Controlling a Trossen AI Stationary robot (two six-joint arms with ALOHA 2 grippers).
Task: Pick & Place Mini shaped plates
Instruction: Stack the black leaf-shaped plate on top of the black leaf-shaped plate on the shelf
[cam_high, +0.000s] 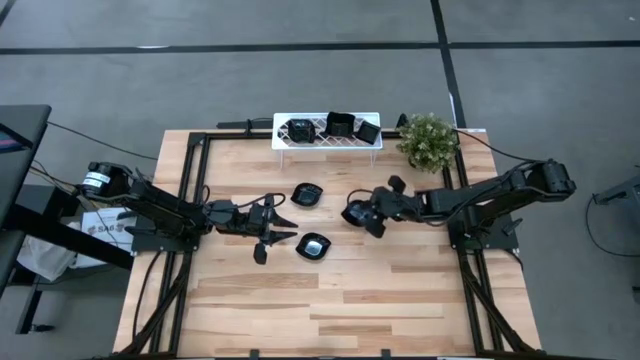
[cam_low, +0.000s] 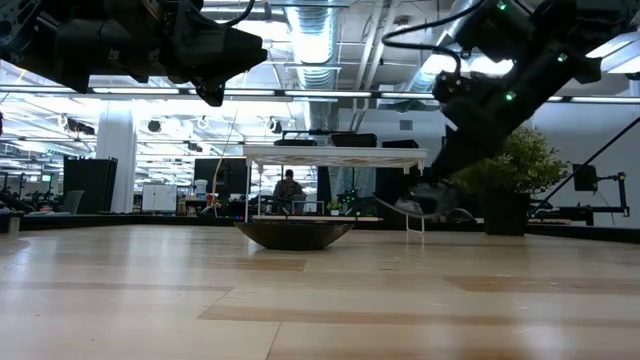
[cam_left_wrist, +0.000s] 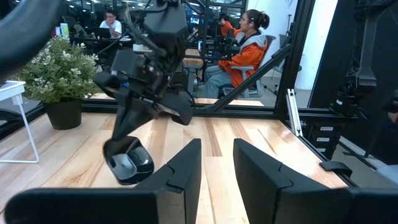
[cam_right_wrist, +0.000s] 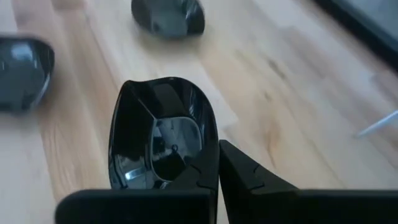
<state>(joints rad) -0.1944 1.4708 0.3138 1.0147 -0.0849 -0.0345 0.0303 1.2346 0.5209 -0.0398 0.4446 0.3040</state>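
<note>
Two mini shaped plates lie on the wood table: one (cam_high: 308, 194) toward the far side, one (cam_high: 314, 246) nearer, beside my left gripper. Three more (cam_high: 340, 125) sit on top of the white lattice rack (cam_high: 327, 143) at the far edge. My right gripper (cam_high: 370, 204) is shut on another glossy black plate (cam_right_wrist: 158, 134), right of the table's middle. My left gripper (cam_left_wrist: 216, 168) hovers open left of the middle with nothing between its fingers. My right gripper pinches the plate's rim (cam_right_wrist: 210, 152) on the side nearest the wrist, one finger inside the hollow and one outside. The fingers slant down from the table's right. The plate (cam_low: 420, 205) hangs tilted, lifted clear of the table.
A potted plant (cam_high: 428, 140) stands at the far right next to the rack. Black frame rails (cam_high: 190, 200) run along the table's left and right sides. Bare wood fills the near half of the table. People sit in the room beyond the table.
</note>
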